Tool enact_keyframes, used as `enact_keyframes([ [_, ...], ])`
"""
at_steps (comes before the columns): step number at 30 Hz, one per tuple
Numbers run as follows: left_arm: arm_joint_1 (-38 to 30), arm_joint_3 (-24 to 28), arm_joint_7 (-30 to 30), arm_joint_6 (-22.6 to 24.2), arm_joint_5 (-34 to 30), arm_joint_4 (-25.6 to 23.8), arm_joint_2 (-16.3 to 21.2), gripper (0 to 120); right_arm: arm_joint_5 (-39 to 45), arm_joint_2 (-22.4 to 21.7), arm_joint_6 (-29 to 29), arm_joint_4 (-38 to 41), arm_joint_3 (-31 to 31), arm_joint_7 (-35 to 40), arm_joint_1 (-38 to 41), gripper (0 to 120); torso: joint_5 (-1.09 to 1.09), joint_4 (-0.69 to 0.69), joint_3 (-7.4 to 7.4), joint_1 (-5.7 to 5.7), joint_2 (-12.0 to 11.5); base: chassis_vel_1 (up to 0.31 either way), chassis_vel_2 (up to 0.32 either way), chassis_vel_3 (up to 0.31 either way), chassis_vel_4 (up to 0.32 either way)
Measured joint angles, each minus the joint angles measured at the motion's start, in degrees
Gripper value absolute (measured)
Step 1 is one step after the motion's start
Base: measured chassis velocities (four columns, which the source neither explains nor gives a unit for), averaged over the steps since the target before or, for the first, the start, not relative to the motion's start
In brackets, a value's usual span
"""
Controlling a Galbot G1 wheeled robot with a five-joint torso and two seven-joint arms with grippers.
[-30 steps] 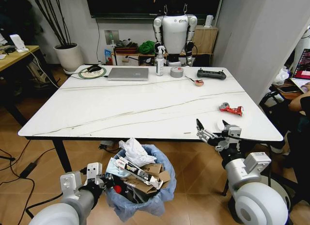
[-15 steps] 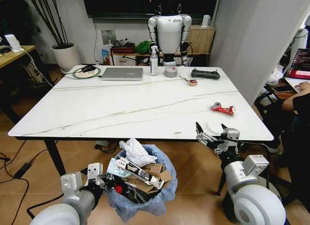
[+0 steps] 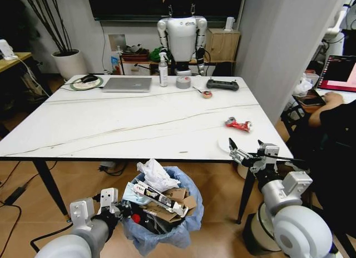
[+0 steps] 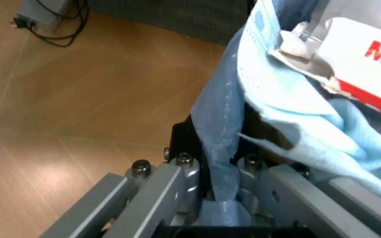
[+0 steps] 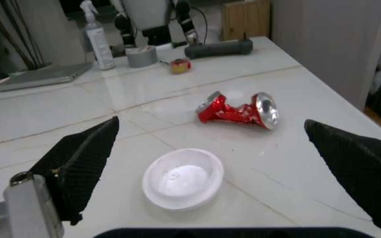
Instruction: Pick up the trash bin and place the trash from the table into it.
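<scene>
While our left gripper (image 3: 114,205) stays low beside the table's (image 3: 111,130) near edge, its fingers (image 4: 177,173) are clamped on the blue bag and rim of the trash bin (image 3: 161,213), which hangs below that edge, already heaped with tissue, cardboard and packets. Our right gripper (image 3: 247,153) hovers at the near right corner of the table, its 2 black fingers (image 5: 85,153) spread wide and holding nothing. Directly under and just ahead of it lies a small white lid (image 5: 182,178), flat on the marble. Just beyond that, toward the right edge, lies a crushed red can (image 3: 237,124), its long axis running roughly across the line of our reach, silver end toward the right edge. We judge the right arm far the nearer to both pieces; the bin sits to its left and lower.
</scene>
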Motion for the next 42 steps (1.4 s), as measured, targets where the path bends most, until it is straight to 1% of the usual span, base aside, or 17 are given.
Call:
enact_keyframes([
  [3, -0.13, -0.22, -0.15, 0.00, -0.36, 0.00, 0.50, 2, 8.44, -3.16, -2.23, -1.60, -1.23, 4.95, 4.39, 100, -0.01, 0.01, 0.00, 0.00, 0.00, -0.073, -0.055, 0.053, 0.049],
  [6, -0.16, -0.21, -0.20, 0.00, -0.45, 0.00, 0.58, 2, 10.49, -5.20, -2.97, -3.79, -2.34, 5.96, 7.10, 100, -0.02, 0.02, 0.00, 0.00, 0.00, 0.006, 0.016, -0.003, -0.008],
  [7, -0.16, -0.21, -0.20, 0.00, -0.45, 0.00, 0.58, 2, 10.49, -5.20, -2.97, -3.79, -2.34, 5.96, 7.10, 100, -0.02, 0.02, 0.00, 0.00, 0.00, 0.070, 0.033, -0.019, -0.030],
  [12, -0.45, -0.03, -0.22, 0.00, -0.37, 0.00, 0.66, 2, 15.15, -8.12, -6.20, -6.46, -5.03, 9.45, 11.53, 100, -0.03, 0.03, 0.00, 0.00, 0.00, 0.039, 0.031, -0.015, -0.015],
  [13, -0.57, 0.00, -0.22, 0.00, -0.35, 0.00, 0.69, 2, 16.67, -9.24, -7.55, -7.17, -5.69, 10.46, 12.76, 100, -0.01, 0.02, 0.00, 0.00, 0.00, 0.000, 0.000, 0.000, 0.000],
  [15, -0.61, 0.04, -0.23, 0.00, -0.32, 0.00, 0.69, 2, 17.57, -9.74, -8.24, -7.40, -5.98, 11.09, 13.30, 100, -0.02, 0.02, 0.00, 0.00, 0.00, 0.000, 0.000, 0.000, 0.000],
  [19, -0.73, 0.11, -0.21, 0.00, -0.15, 0.00, 0.48, 2, 24.17, -11.49, -10.32, -8.26, -8.02, 15.44, 16.09, 100, -0.01, 0.00, 0.00, 0.00, 0.00, 0.000, 0.000, 0.000, 0.000],
  [20, -0.73, 0.11, -0.21, 0.00, -0.15, 0.00, 0.48, 2, 24.17, -11.49, -10.32, -8.26, -8.02, 15.44, 16.09, 100, -0.01, 0.00, 0.00, 0.00, 0.00, 0.000, 0.000, 0.000, 0.000],
  [26, -1.11, -0.04, -0.05, 0.00, -0.12, 0.00, 0.34, 2, 31.24, -12.38, -10.41, -9.34, -10.19, 19.17, 18.80, 99, -0.02, 0.01, 0.00, 0.00, 0.00, 0.000, 0.000, 0.000, 0.000],
  [31, -1.40, -0.05, 0.04, 0.00, -0.13, 0.00, 0.28, 2, 32.58, -12.61, -10.42, -10.04, -11.57, 20.54, 20.27, 98, -0.02, 0.01, 0.00, 0.00, 0.00, 0.000, 0.000, 0.000, 0.000],
  [33, -1.39, -0.08, 0.10, 0.00, -0.14, 0.00, 0.27, 2, 32.96, -12.68, -10.36, -10.99, -12.30, 20.58, 20.92, 94, -0.02, 0.01, 0.00, 0.00, 0.00, 0.000, 0.000, 0.000, 0.000],
  [42, -1.31, -0.44, 0.17, 0.00, -0.23, 0.00, 0.42, 2, 33.13, -12.78, -10.17, -13.19, -13.84, 20.52, 22.08, 86, -0.02, 0.01, 0.00, 0.00, 0.00, 0.000, 0.000, 0.000, 0.000],
])
